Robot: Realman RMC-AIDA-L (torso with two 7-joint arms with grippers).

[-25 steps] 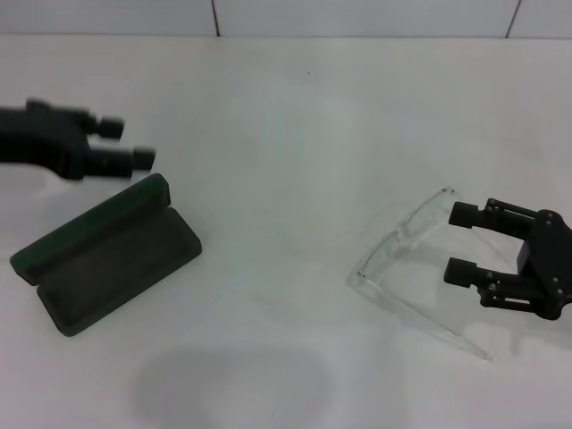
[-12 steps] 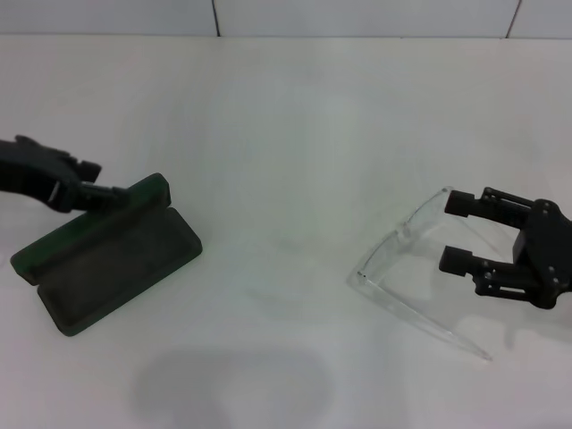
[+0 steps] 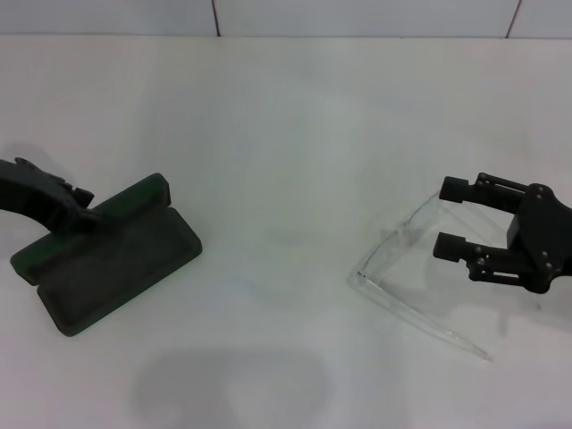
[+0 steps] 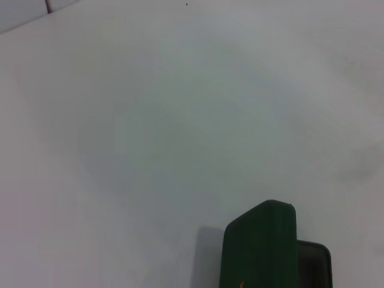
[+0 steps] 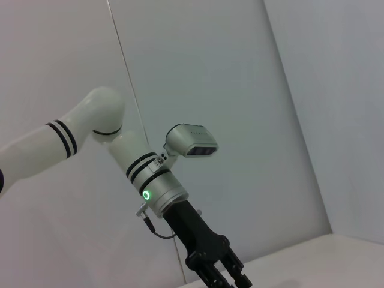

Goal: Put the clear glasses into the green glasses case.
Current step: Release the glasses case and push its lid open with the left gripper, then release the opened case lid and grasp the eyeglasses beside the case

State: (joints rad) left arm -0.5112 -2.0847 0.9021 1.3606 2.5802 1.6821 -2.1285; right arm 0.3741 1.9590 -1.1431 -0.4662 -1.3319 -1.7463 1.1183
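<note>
The green glasses case [image 3: 116, 268] lies open at the left in the head view, its lid [image 3: 134, 198] raised along the far side. My left gripper [image 3: 79, 211] is at the middle of the lid. The left wrist view shows the lid [image 4: 261, 249] and a corner of the dark tray [image 4: 313, 264]. The clear glasses [image 3: 393, 243] lie at the right, one thin arm [image 3: 429, 323] running toward the near edge. My right gripper [image 3: 451, 217] is open high over the glasses' far right end, not closed on it.
A white table [image 3: 286, 134] carries everything, with a tiled wall [image 3: 357, 16] behind it. A soft shadow [image 3: 228, 389] falls near the front. The right wrist view looks across at the left arm [image 5: 114, 141] with its wrist camera [image 5: 191, 140] before a grey wall.
My left gripper has dropped from behind the case down to the middle of its lid. My right gripper has shifted slightly away from me, over the glasses' far end.
</note>
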